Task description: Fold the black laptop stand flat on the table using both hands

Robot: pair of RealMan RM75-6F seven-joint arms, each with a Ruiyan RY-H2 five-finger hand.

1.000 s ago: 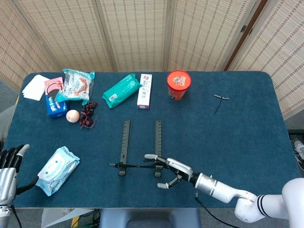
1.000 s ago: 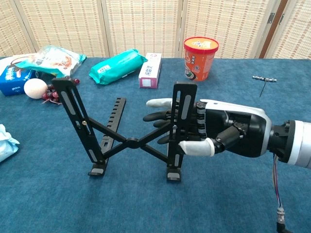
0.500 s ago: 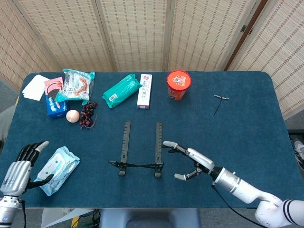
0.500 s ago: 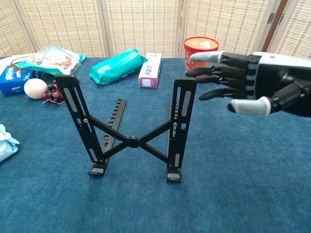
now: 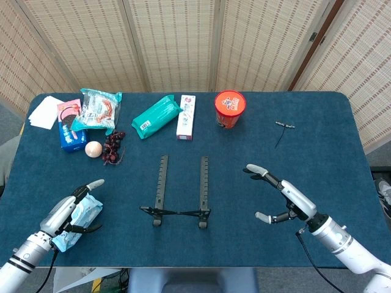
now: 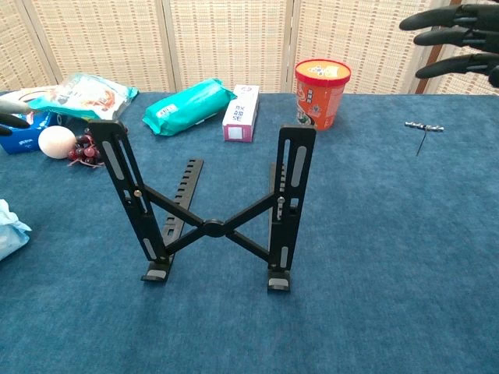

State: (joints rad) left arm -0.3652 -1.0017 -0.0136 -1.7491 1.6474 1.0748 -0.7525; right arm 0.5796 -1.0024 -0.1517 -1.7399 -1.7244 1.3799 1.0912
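Nearest the robot, the left hand (image 5: 72, 210) hovers over a blue wipes pack (image 5: 74, 219) at the table's (image 5: 342, 152) front left, fingers spread and holding nothing. The right hand (image 5: 282, 200) hangs at the front right, likewise loose and empty, thumb and fingers apart. Between them, near the middle of the table and well apart from both hands, the stand (image 6: 212, 210) sits upright on its feet: two slotted uprights joined by a crossed brace, with notched rails running back along the cloth. It is not yet folded.

By my reading, this is the approach step; neither hand touches the stand. The next move calls for bringing only the left hand in toward the stand while the right draws away, then pressing the uprights together or down so the brace collapses flat.

Farther back lie grapes (image 5: 112, 148), a green pack (image 5: 156, 116), a box (image 5: 186, 117) and a red cup (image 5: 230, 108).
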